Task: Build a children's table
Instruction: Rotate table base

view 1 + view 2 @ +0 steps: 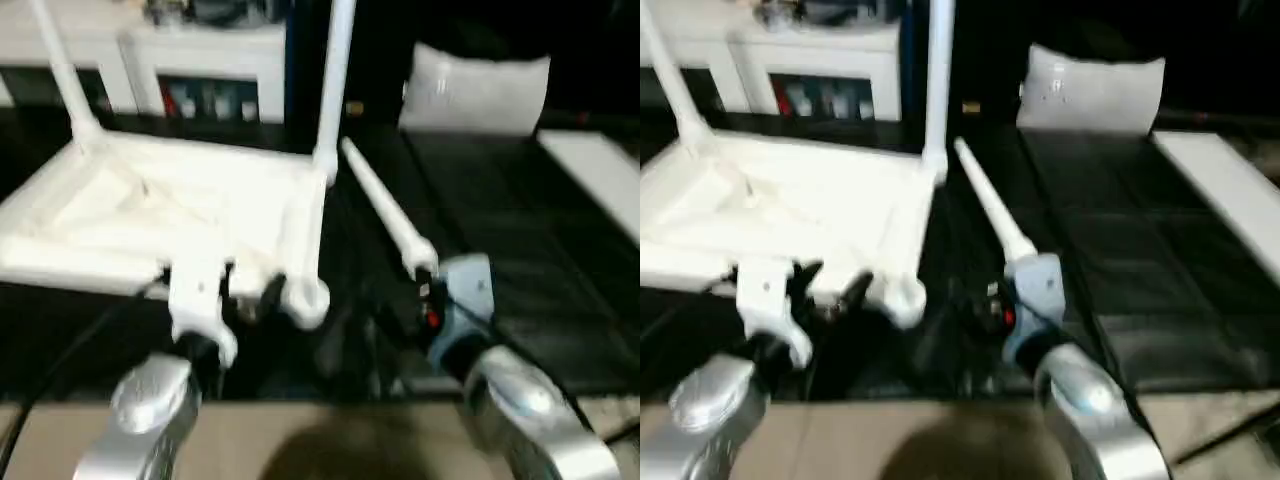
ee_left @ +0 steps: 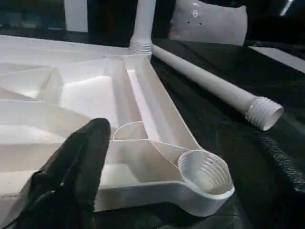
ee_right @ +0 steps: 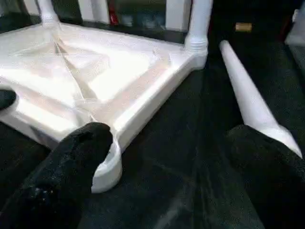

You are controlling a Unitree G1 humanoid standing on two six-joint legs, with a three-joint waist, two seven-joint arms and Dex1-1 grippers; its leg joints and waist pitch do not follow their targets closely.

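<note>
The white tabletop (image 1: 160, 205) lies upside down on a black mat. Two legs stand upright in its far corner sockets, one at the left (image 1: 62, 70) and one at the right (image 1: 335, 80). A loose leg (image 1: 385, 215) lies on the mat beside the tabletop's right rim, threaded end (image 2: 263, 113) toward me. The near right corner socket (image 2: 205, 171) holds nothing. My left gripper (image 1: 830, 282) hovers at the near rim, fingers apart, one finger (image 2: 71, 176) over the underside. My right gripper (image 3: 171, 171) is open, one finger by that corner socket, the other by the loose leg's thick end.
A grey-white pillow-like bag (image 1: 475, 90) rests at the back right, and a flat white board strip (image 1: 600, 170) lies along the right edge. White shelving (image 1: 200, 60) stands behind the tabletop. A black cable (image 1: 60, 360) runs at the near left. A brown floor strip (image 1: 300, 440) lies in front.
</note>
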